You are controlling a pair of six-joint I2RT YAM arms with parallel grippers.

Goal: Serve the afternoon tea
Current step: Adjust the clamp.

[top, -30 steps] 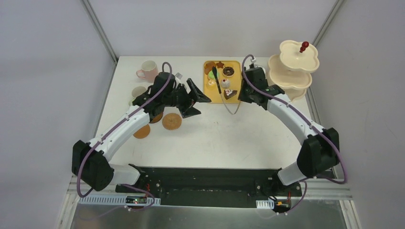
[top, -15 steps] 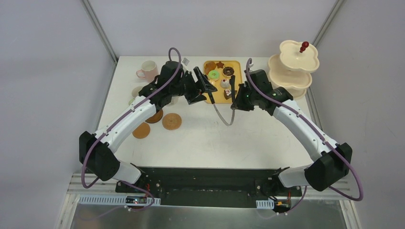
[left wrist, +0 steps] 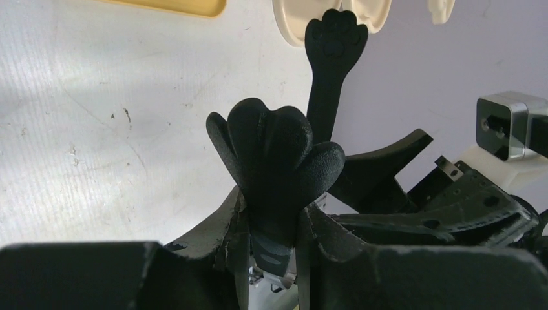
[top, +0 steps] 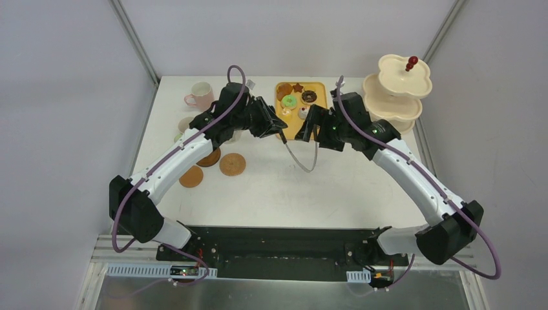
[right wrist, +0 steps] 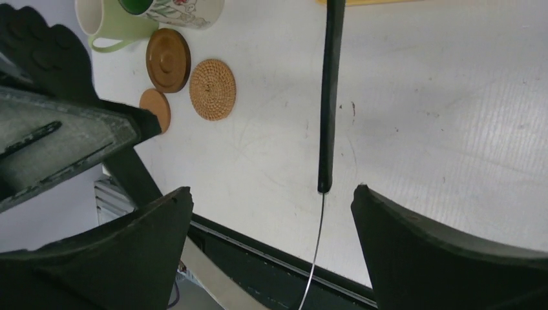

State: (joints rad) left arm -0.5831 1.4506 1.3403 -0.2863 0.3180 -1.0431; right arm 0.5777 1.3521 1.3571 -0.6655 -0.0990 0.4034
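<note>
The left gripper (left wrist: 271, 219) was clamped on the black tongs (left wrist: 278, 155), its two fingers pinching one arm just below the paw-shaped head. The second paw head (left wrist: 336, 42) stood up beyond it. The right gripper (right wrist: 271, 192) was released, its jaws spread wide. One slim arm of the tongs (right wrist: 329, 97) ran down the gap between them and touched neither finger, with the wire loop trailing from its end.

From above, the two grippers faced each other tip to tip, left (top: 274, 123) and right (top: 310, 126), over the near edge of the yellow tray (top: 322, 86). The toy pastries lay on that tray just beyond the jaws, among them a green doughnut (top: 289, 101) and a chocolate doughnut (top: 309, 97).

The cream three-tier stand (top: 394, 97) with its red knob (top: 411, 62) stood out past the right gripper's far side, its tiers bare. Three brown coasters (right wrist: 212, 89) lay on the table off the right gripper's left jaw, well apart from it. The patterned mug (right wrist: 174, 10) and a pale mug (right wrist: 97, 19) stood just past them. The pink mug (top: 200, 95) stood behind the left gripper, near the table's far corner.
</note>
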